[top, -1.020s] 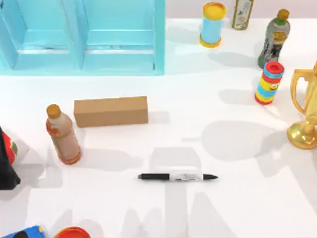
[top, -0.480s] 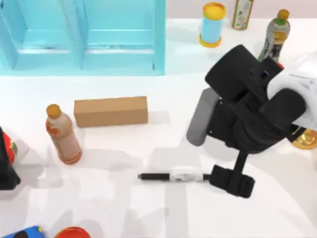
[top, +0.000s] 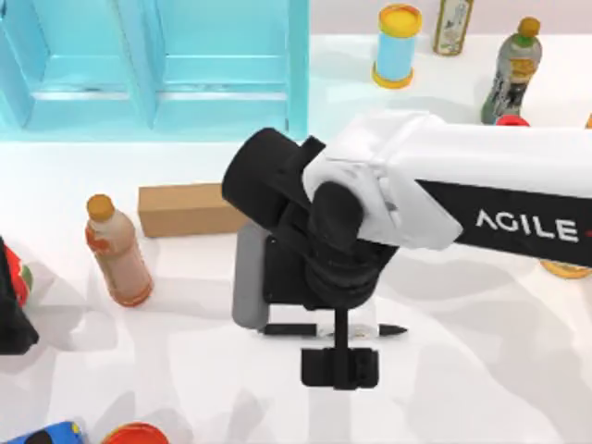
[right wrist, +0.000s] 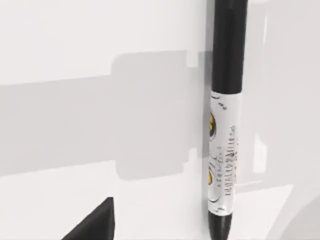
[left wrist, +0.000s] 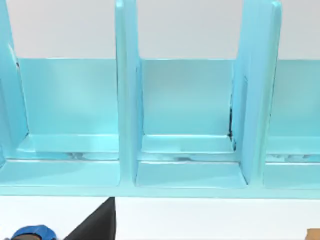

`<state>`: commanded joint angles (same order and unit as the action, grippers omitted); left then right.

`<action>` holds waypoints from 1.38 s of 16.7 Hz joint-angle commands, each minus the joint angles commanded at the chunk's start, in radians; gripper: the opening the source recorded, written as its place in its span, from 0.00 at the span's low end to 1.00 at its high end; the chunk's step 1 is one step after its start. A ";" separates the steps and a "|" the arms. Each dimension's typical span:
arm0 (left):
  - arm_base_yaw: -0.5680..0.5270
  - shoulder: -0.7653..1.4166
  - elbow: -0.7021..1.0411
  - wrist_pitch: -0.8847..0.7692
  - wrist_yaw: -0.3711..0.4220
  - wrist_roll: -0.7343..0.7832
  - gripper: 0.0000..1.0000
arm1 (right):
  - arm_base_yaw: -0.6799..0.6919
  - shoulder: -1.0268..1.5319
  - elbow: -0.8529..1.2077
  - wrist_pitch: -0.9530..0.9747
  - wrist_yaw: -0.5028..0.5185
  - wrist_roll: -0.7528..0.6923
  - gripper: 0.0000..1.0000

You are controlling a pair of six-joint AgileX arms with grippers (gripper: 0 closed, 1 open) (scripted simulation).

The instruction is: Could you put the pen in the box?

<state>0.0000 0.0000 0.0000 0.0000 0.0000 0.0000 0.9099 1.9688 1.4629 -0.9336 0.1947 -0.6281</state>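
Note:
The pen (top: 289, 329) lies flat on the white table near the front centre, black with a white patterned band (right wrist: 223, 155), its pointed tip (top: 396, 329) toward the right. The tan box (top: 180, 211) rests behind it to the left, and my right arm covers its right end. My right arm reaches in from the right. Its gripper (top: 339, 368) hangs over the pen's middle, just on the near side. An edge of my left gripper (left wrist: 95, 225) shows as a dark wedge facing the blue shelf.
A blue shelf unit (top: 153, 65) fills the back left. An orange-capped bottle (top: 118, 250) stands left of the box. A black object (top: 9, 310) sits at the left edge. At the back right stand a yellow-lidded can (top: 398, 46) and a dark bottle (top: 513, 69).
My right arm has swept in from the right toward the left and now hangs over the pen's middle, hiding the box's right end. Pen and box have not moved.

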 joint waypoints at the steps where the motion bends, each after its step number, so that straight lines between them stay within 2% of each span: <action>1: 0.000 0.000 0.000 0.000 0.000 0.000 1.00 | 0.007 0.006 0.010 0.000 0.000 -0.006 1.00; 8: 0.000 0.000 0.000 0.000 0.000 0.000 1.00 | 0.004 0.016 0.003 0.017 0.000 -0.012 1.00; 15: 0.000 0.000 0.000 0.000 0.000 0.000 1.00 | -0.031 0.177 -0.089 0.286 -0.004 -0.048 1.00; 21: 0.000 0.000 0.000 0.000 0.000 0.000 1.00 | -0.037 0.204 -0.104 0.322 -0.005 -0.054 1.00; 23: 0.000 0.000 0.000 0.000 0.000 0.000 1.00 | -0.037 0.204 -0.104 0.322 -0.005 -0.054 0.85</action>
<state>0.0000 0.0000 0.0000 0.0000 0.0000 0.0000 0.8728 2.1730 1.3591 -0.6117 0.1902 -0.6821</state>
